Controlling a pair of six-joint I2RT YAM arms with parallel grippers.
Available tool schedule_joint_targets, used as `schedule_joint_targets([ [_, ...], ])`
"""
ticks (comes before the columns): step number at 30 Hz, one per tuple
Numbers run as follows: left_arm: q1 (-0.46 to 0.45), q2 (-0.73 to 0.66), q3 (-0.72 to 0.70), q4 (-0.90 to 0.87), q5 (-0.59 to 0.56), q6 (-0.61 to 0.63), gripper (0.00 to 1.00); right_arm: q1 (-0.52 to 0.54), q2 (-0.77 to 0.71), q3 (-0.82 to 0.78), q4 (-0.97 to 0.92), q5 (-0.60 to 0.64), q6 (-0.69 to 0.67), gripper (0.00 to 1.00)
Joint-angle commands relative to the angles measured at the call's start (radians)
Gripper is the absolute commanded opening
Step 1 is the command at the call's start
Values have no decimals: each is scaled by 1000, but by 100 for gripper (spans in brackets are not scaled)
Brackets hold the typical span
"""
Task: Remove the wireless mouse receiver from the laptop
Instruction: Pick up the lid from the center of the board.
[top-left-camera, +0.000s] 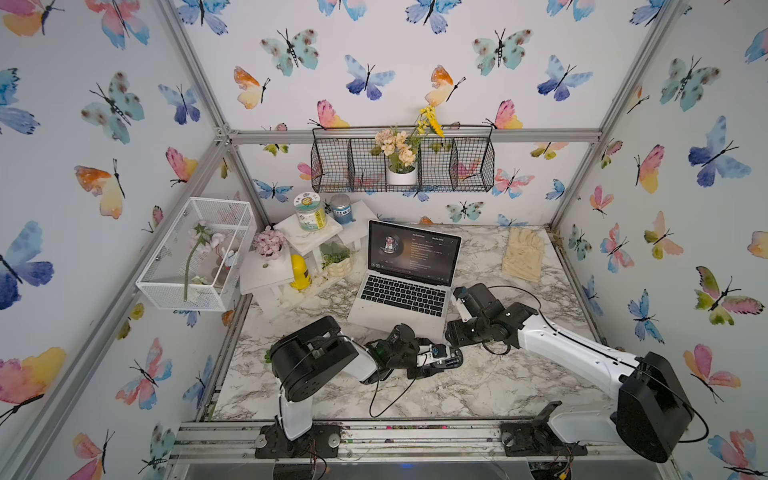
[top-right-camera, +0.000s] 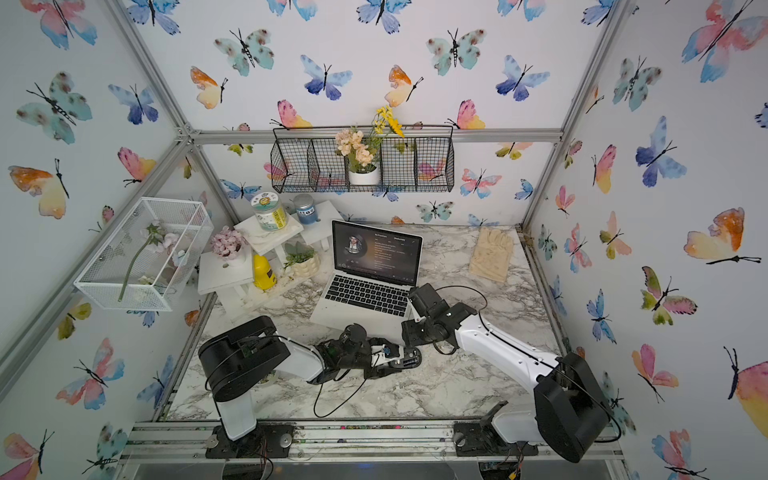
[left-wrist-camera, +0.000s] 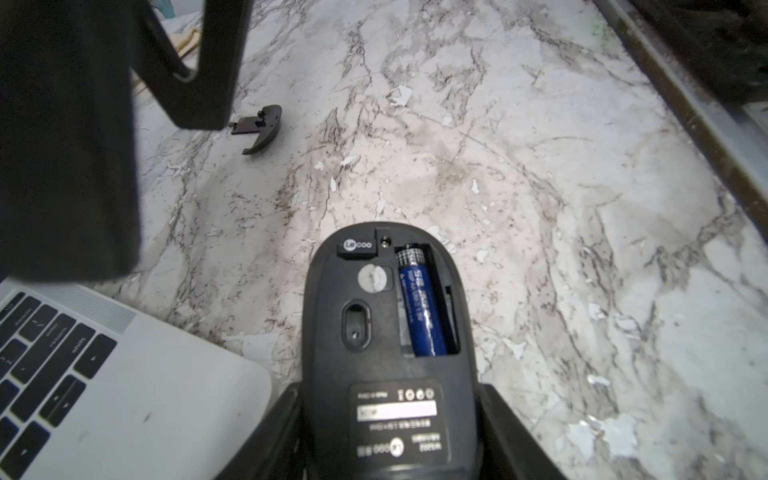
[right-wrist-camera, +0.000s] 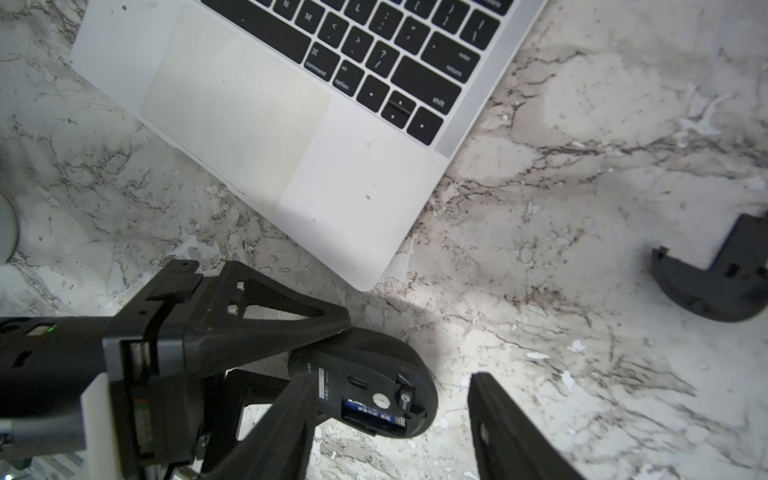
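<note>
Left pincer (left-wrist-camera: 390, 388) grasps the upturned mouse (left-wrist-camera: 332, 374) — receiver (left-wrist-camera: 358, 246) tucked in its slot — right pincer (right-wrist-camera: 392, 376) released, empty.

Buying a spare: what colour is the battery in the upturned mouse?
Blue battery, silvery end; clearest in the left wrist view.

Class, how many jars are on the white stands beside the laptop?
2. A clear jar with a yellow label on a white stand; a blue jar beside it, farther back. Others may be hidden.
</note>
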Motion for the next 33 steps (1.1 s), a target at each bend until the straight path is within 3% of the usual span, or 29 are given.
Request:
schedule_joint_targets([
  [1,13,-3,-21,-160,55,-15,0,-44,11,7,-52,-35,3,61],
  [7,25,18,10,-216,112,-19,0,-44,14,-31,-55,-51,-1,55],
  [16,28,-17,0,-251,51,-26,0,-121,78,23,-139,290,41,55],
  [20,27,-34,-10,-261,40,-31,0,-201,136,39,-89,243,-31,55],
  [27,27,-47,-20,-248,40,-37,0,-206,282,154,-180,350,-178,46],
  [33,28,-51,-24,-241,29,-38,0,-205,230,172,-192,356,-447,53],
])
